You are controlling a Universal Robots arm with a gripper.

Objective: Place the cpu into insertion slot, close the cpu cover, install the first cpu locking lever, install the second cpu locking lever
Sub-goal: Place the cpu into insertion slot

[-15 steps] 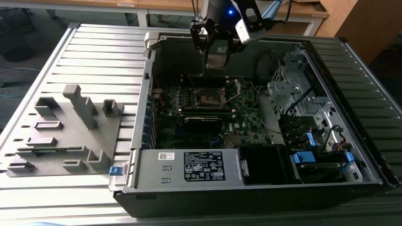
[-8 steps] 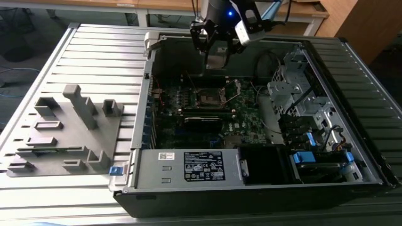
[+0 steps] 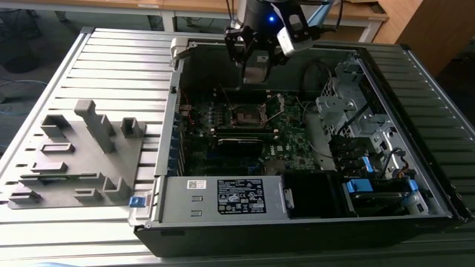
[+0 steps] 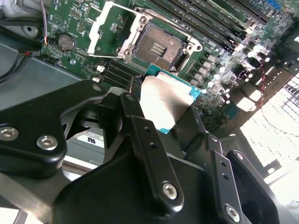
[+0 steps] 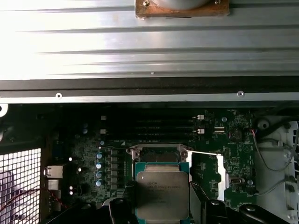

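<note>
Clearly the jaws grip the cpu [image 4: 164,100], hovering apart from the bare insertion slot [image 4: 158,45].

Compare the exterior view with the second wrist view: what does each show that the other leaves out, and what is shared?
Exterior view adds the open dark computer case on the ribbed grey metal table, with a grey plastic fixture block at the exterior view's left. Second wrist view adds the flat square silver-grey cpu clamped between the fingers, and a round coin battery. Both show the black gripper above the dark green circuit board, and the square black insertion slot, empty, its thin silver cpu cover standing open.
</note>
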